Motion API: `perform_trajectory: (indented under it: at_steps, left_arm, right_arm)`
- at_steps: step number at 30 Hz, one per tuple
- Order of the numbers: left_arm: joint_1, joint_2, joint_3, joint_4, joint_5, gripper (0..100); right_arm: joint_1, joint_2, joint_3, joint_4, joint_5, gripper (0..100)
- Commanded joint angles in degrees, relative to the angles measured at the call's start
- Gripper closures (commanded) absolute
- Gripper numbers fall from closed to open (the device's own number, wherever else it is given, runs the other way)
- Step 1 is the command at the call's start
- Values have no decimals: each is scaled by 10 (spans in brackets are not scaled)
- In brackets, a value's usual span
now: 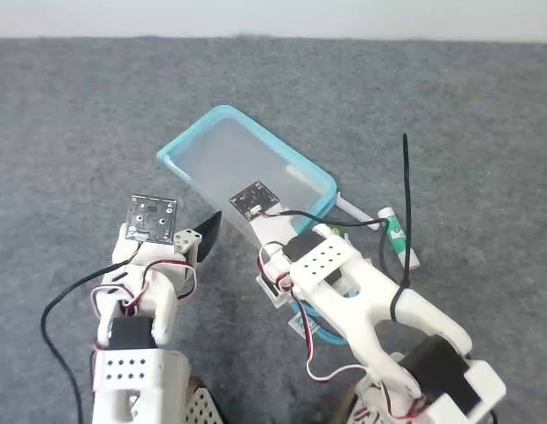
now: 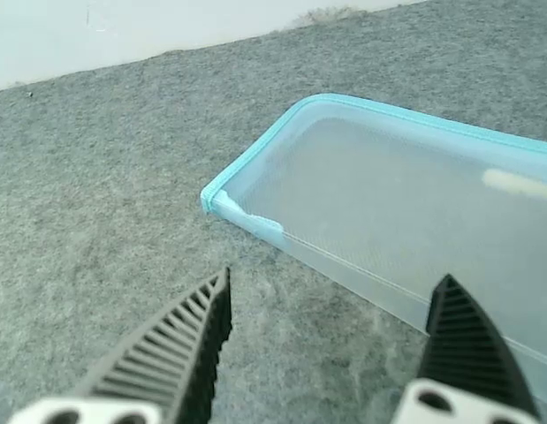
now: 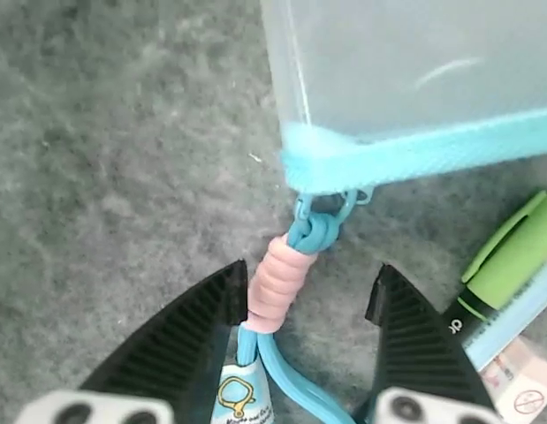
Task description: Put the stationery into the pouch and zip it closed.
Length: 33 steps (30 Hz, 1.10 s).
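A translucent pouch with a teal zip border lies flat mid-table. At its near corner the teal zipper slider carries a pink beaded pull on a teal cord. My right gripper is open astride that pull, which lies close to one finger. My left gripper is open well above the carpet, short of the pouch's long edge, holding nothing. A white pen and a green-capped marker lie on the carpet beside the pouch.
Grey carpet covers the table, with free room left of the pouch and behind it. A pale wall edge runs along the back. Black cables loop over the right arm.
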Motion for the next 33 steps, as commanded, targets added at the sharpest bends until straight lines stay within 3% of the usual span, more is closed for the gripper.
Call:
perform_trajectory:
  at_steps: [1,7,13,17,20,25,28,33]
  left_arm:
    - [-3,3,-8,-18,-9,666]
    - [-3,3,-8,-17,-9,666]
    - [-3,3,-8,-17,-9,666]
    - [-3,3,-8,-17,-9,666]
    - [-3,3,-8,-17,-9,666]
    - [-3,3,-8,-18,-9,666]
    - [-3,3,-8,-18,-9,667]
    - [-1,3,-12,-7,-11,667]
  right_arm:
    - [6,-1,-27,-7,-7,772]
    - [8,47,-40,-4,-4,774]
    - [10,86,-95,41,-4,887]
    - [51,82,-97,42,-6,998]
    - [104,72,-96,43,-1,995]
    - [164,36,-95,44,89,992]
    - [183,-13,-95,52,104,992]
    - [162,-138,-81,73,152,992]
